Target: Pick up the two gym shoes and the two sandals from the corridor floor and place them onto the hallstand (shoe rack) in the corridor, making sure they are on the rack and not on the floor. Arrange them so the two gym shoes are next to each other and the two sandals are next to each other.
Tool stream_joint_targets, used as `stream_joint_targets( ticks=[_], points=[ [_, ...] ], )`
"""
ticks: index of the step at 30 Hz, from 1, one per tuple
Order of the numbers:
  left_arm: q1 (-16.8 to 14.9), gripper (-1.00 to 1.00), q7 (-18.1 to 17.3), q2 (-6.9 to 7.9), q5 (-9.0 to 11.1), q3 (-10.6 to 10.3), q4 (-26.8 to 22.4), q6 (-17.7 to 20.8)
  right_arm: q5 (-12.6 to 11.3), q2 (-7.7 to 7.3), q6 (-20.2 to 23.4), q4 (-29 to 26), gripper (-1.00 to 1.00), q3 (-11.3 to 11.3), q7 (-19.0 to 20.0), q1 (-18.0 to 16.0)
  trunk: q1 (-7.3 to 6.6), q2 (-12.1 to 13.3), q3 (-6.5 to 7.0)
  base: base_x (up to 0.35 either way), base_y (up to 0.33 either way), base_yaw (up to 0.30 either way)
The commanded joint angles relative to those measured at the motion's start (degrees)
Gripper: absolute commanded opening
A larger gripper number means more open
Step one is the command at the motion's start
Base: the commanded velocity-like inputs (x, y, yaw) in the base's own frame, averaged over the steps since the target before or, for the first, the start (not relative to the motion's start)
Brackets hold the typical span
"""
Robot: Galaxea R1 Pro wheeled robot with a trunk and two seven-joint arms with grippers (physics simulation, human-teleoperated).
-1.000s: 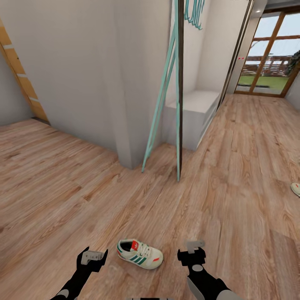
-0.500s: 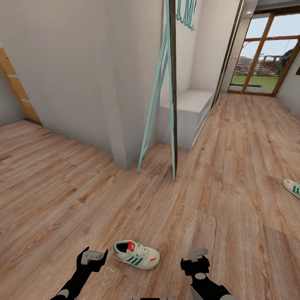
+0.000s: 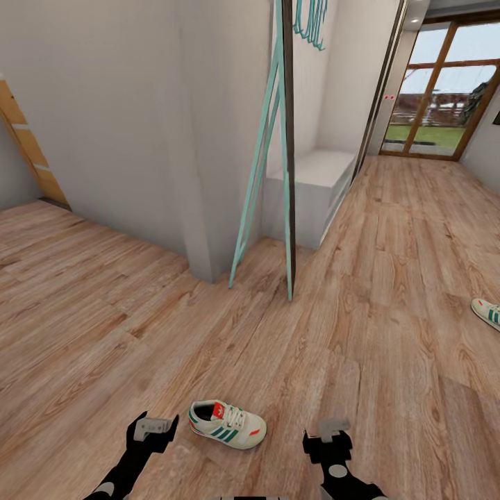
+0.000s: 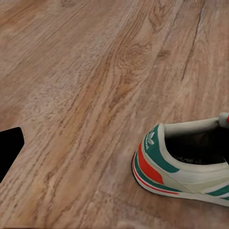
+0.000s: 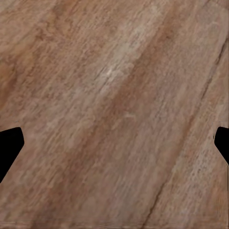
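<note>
Corridor floor point(image 3: 389, 278); gym shoe point(image 3: 227, 423), trefoil heel logo, between grippers; right jaws wide, left unclear.

One gym shoe point(image 3: 227, 423) is seen lying upright on the wood-plank floor point(image 3: 389, 292), cream-white with green stripes, a red tongue label and a red heel patch point(image 4: 149, 168). A second shoe point(image 3: 487, 310) is cut off by the head view's right edge, well apart from the first. A low white unit point(image 3: 316, 187) is set against the wall farther off.
</note>
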Motion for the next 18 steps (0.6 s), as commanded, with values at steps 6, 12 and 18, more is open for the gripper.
stream_joint_targets(
  ticks=[6,12,18],
  points=[
    [0.0,1.0,-0.09,0.01,-0.09,0.81,0.03,0.01,0.02,-0.06,-0.04,1.7,1.0,-0.02,0.03,0.02,0.0,0.0,0.0,0.0,0.0,0.0],
    [0.0,1.0,-0.52,-0.06,-0.36,0.59,-0.28,0.46,0.02,-0.03,0.04,3.91,1.0,0.01,0.44,0.04,0.0,0.0,0.0,0.0,0.0,0.0],
    [0.0,1.0,-0.62,-0.24,-7.28,0.38,-15.6,17.58,0.07,0.0,0.13,7.11,1.0,0.02,7.46,0.05,0.0,0.0,0.0,0.0,0.0,0.0]
  ],
)
